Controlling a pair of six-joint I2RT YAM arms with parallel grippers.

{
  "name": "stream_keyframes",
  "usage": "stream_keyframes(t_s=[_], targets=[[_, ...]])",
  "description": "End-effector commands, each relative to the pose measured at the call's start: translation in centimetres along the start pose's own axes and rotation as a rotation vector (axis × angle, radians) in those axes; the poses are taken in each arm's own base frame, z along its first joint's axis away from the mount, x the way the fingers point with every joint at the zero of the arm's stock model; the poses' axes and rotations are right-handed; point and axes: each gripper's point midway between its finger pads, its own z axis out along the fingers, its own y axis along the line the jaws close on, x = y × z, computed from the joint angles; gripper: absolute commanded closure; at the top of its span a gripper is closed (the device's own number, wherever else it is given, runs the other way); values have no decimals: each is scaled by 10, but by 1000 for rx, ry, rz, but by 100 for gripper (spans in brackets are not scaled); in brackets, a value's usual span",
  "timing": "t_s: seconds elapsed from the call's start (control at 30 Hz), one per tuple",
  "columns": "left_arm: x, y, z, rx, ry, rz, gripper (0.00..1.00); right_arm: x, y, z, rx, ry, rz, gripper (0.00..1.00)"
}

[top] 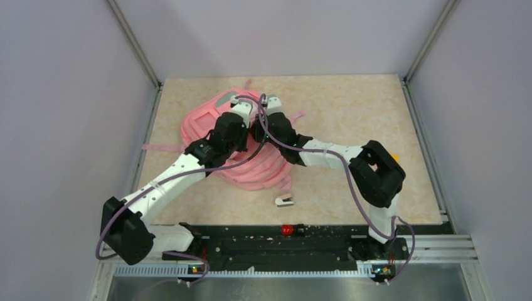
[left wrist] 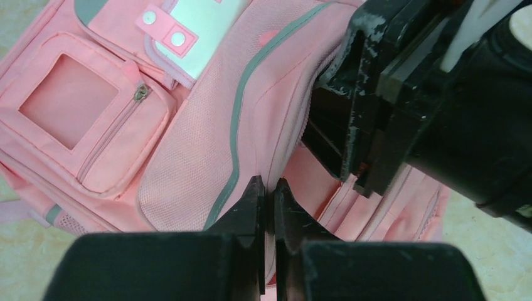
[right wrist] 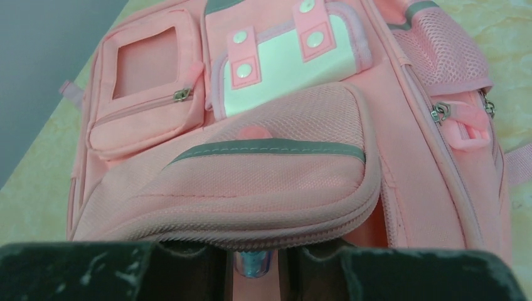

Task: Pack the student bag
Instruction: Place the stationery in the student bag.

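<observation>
Pink student bag lies flat on surface, mid-left, front pockets up, under both arms. L claw clenched, tips on bag fabric by grey trim. R claw grasping small bluish item, can't tell what, just under unzipped front pocket flap.

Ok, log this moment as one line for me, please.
student bag lying on table | left gripper shut, tips at its zip seam | right gripper shut on bluish item at open pocket mouth
</observation>
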Motion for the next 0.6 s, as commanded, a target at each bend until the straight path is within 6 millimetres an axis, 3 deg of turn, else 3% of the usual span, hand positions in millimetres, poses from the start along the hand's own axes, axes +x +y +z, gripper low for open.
stream_keyframes(t_s=[0.0,0.13,0.4,0.57], targets=[[-37,-19,-18,97,-131,-42,100,-32,-9,18,45,-203,30,100],[-37,-19,-19,97,-133,-43,100,-27,-10,18,43,-181,7,83],[-37,-14,-18,70,-134,-35,100,-32,-5,0,8,-152,-59,29],[-38,-12,-18,59,-136,-33,100,-27,-1,-20,-39,-94,-117,18]])
